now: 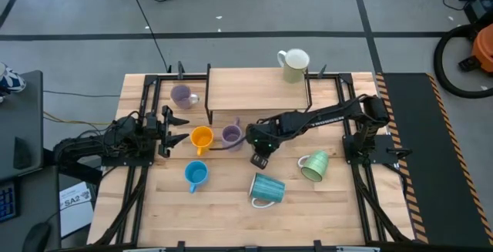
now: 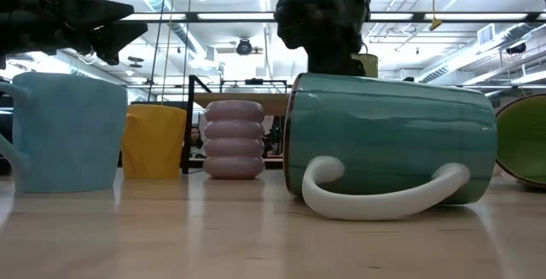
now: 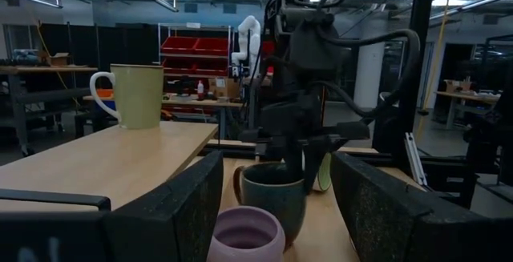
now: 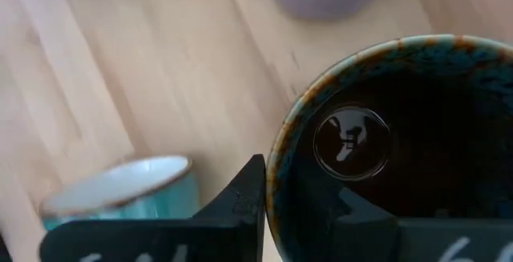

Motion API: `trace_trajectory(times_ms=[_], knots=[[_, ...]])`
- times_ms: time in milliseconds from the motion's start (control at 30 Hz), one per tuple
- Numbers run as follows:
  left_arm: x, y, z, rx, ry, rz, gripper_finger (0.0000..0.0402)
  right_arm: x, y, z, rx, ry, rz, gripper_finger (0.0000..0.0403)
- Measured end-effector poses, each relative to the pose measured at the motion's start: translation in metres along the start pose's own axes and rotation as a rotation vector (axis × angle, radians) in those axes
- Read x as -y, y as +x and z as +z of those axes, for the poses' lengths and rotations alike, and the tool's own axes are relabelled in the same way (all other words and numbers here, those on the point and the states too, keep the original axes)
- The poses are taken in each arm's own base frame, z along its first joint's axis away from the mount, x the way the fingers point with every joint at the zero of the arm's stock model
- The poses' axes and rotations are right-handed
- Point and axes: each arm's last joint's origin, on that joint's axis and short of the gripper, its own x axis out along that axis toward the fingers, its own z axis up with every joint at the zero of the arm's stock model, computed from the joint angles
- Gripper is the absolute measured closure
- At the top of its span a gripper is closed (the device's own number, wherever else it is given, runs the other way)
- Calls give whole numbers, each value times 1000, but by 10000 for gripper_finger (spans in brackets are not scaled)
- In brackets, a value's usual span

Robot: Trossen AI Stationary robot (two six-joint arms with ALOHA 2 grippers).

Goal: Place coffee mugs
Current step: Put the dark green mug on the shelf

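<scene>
A dark brown mug (image 3: 272, 191) stands upright on the table beside a lavender mug (image 1: 232, 135) and an orange mug (image 1: 201, 138). My right gripper (image 1: 259, 149) reaches down onto its rim and is shut on it. A blue mug (image 1: 196, 175) stands nearer. A teal mug (image 1: 267, 189) and a pale green mug (image 1: 314, 166) lie on their sides. A cream mug (image 1: 293, 65) stands on the raised wooden shelf (image 1: 246, 89). A second lavender mug (image 1: 182, 95) stands left of the shelf. My left gripper (image 1: 171, 127) waits open at the table's left. My right gripper grips the dark brown mug's wall at the rim (image 4: 276, 162), one finger outside (image 4: 240, 206) and the other inside the cup. The fingers come from above, slanting down, on the side away from the handle (image 3: 238, 183). The mug stands upright with its base on the table.
Black frame posts (image 1: 208, 94) carry the shelf across the table's far middle. The lavender and orange mugs stand close to the held mug, toward the table's left. The teal mug lies just on its near side, handle (image 2: 384, 198) toward the front edge.
</scene>
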Motion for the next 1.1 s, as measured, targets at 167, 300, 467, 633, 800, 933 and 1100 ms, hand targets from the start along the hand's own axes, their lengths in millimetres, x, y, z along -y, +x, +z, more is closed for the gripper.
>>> trace_trajectory(times_ms=[167,300,467,633,800,933,1100], knots=[[0,0,0,-3,0,0,164,-6,-3,-8,-64,-137,22,349],[0,0,-2,-24,-2,2,164,-10,-5,-17,-131,-292,19,350],[0,0,-3,-29,-2,2,164,-10,-7,-28,-222,-478,-1,349],[0,0,-3,-31,-2,2,164,-9,-8,-34,-276,-675,-16,349],[0,0,-3,-35,-2,2,164,-8,-9,-36,-296,-808,-33,344],[0,0,-4,-43,-3,3,164,-7,-9,-36,-302,-851,-33,343],[0,0,-4,-46,-3,3,164,-7,-9,-36,-299,-848,-39,341]])
